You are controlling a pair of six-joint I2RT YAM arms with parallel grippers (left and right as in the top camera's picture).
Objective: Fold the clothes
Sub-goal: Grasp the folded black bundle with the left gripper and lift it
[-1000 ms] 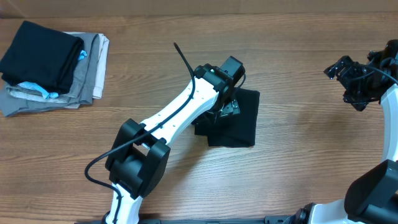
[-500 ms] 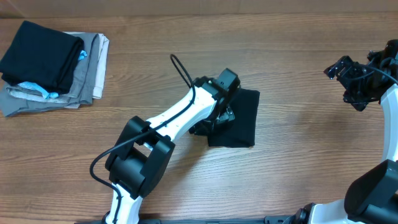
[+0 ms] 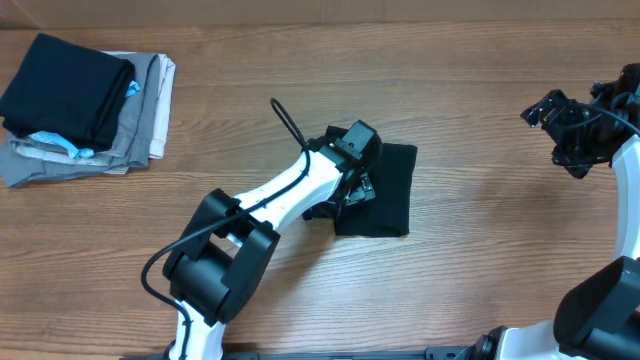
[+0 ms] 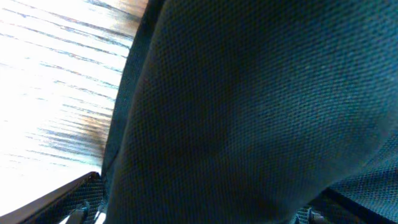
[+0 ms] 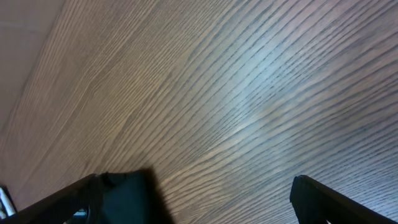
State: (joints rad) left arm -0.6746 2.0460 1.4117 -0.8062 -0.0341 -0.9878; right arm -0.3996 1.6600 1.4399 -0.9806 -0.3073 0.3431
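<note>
Left gripper (image 3: 352,188), jaws wide, sat on the folded shirt (image 3: 392,196); right gripper (image 3: 556,128) hung wide at 3 o'clock.

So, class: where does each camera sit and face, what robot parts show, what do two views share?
Overhead: above the table, looking down; left arm, right arm, black shirt, clothes pile.
Left wrist: close against the shirt; fingers at bottom corners.
Right wrist: facing bare table; open fingers below.
Shared: shirt, in overhead and left wrist.
</note>
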